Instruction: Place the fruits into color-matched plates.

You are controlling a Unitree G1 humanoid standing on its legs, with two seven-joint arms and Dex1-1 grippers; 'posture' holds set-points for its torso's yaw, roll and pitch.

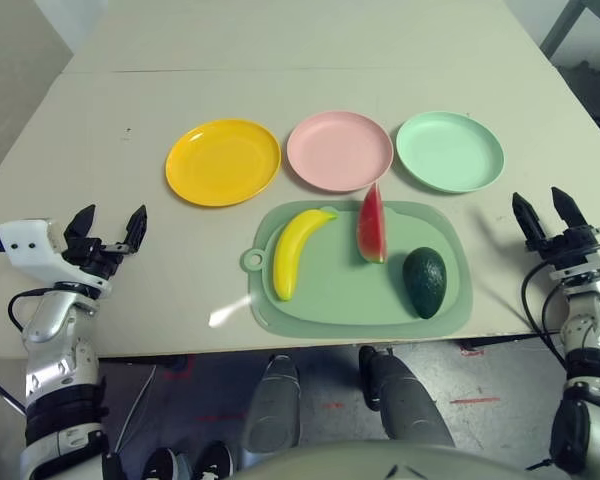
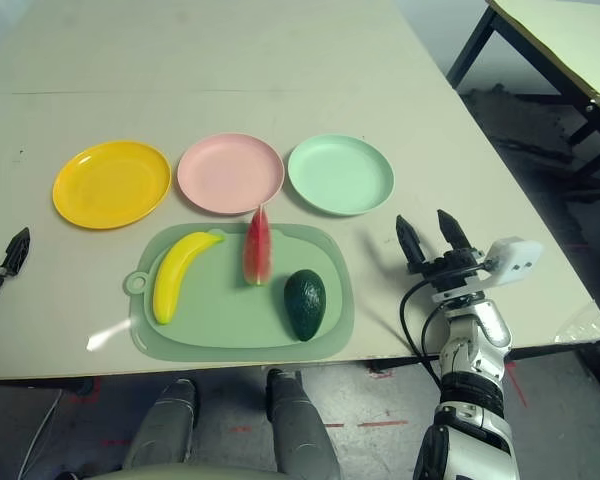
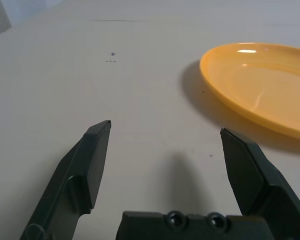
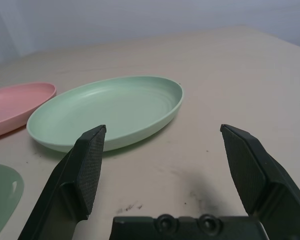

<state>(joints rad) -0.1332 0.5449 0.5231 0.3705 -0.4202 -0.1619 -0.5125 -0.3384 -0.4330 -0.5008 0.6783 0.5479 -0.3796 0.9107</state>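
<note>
The left gripper (image 1: 112,228) hovers over bare table near the table's left front edge, its two black fingers spread wide and holding nothing. Through its wrist view the near rim of the yellow plate (image 3: 260,85) is cut off by the frame, and a few tiny dark marks (image 3: 111,57) on the tabletop are too small to read as writing. The right gripper (image 2: 427,235) sits near the right front corner, fingers likewise parted and empty, aimed toward the mint green plate (image 2: 340,174), with open tabletop between them.

No brand, label or legible text shows on any item.

The three plates stand in a row across the middle of the table (image 1: 280,60): yellow on the left, the pink plate (image 1: 339,150) in the centre, mint green on the right, each just beside the next, none holding fruit. In front of them lies the pale green mat (image 1: 330,300), close to the table's front edge. On it rest the banana (image 1: 294,250) at left, the watermelon wedge (image 1: 371,226) standing on edge with its tip reaching toward the pink plate, and the avocado (image 1: 424,282) at right. Wide bare table lies behind the plates and at both sides of the mat.
</note>
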